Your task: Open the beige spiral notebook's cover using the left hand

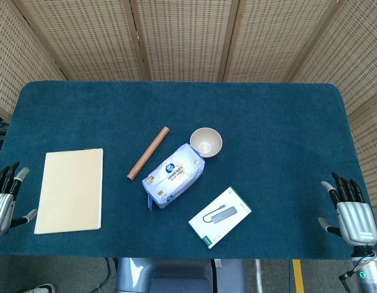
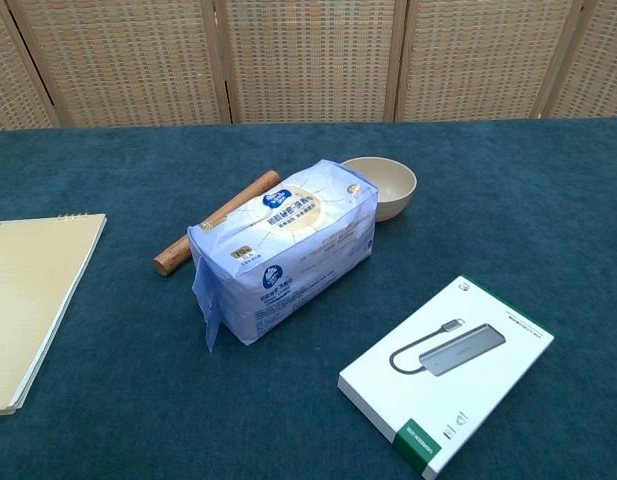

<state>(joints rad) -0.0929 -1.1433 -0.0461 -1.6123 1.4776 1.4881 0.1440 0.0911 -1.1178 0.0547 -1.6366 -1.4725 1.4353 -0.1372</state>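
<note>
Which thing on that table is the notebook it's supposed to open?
Start at the blue table and go to its left edge, near the left hand. The beige spiral notebook lies there closed, the only flat, plain cream rectangle, away from the middle cluster.

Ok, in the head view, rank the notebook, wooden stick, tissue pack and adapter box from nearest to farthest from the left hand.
From the left hand at the table's left edge:
1. beige notebook, closed, just beside the hand.
2. wooden stick, toward the table's middle.
3. tissue pack, just past the stick, at centre.
4. adapter box, right of centre near the front edge.
</note>
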